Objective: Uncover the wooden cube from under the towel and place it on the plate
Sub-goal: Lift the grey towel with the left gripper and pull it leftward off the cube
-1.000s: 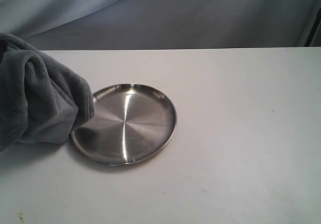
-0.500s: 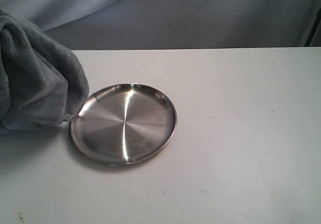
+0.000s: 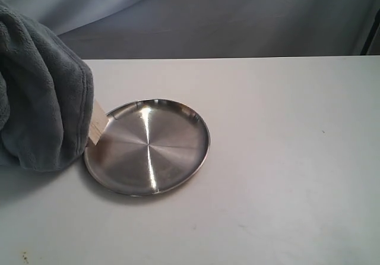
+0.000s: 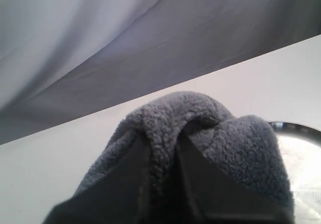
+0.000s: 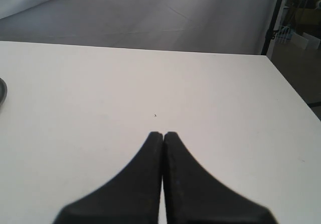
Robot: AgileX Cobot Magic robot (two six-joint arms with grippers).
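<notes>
One round, shiny stainless-steel plate (image 3: pixel 155 152) with a shallow raised rim lies nearest the exterior camera, left of centre on the flat white tabletop (image 3: pixel 285 176), its brushed surface showing bright radial streaks. Just over its left rim a narrow sliver of the pale light-tan wooden cube (image 3: pixel 97 122) peeks out from the edge of the cloth. Only that one grained face shows, and whether the block rests on the rim or beside it cannot be told. Directly left of it the plush blue-grey towel (image 3: pixel 41 98) stands gathered into a tall, bulky bundle that covers the rest of the cube and runs off the left edge of that view. In the left wrist view the left gripper (image 4: pixel 161 146) has its two dark fingers (image 4: pixel 125 189) clenched on a raised fold of the towel's fuzzy pile, with the plate's rim showing beyond the cloth. The right gripper (image 5: pixel 163 134) hangs over the bare white surface with its dark fingertips pressed together and grasping nothing. A sliver of the plate's rim sits at the edge of its view, well apart from it. Beyond the table's far edge hangs a creased grey fabric backdrop (image 3: pixel 237 15).
</notes>
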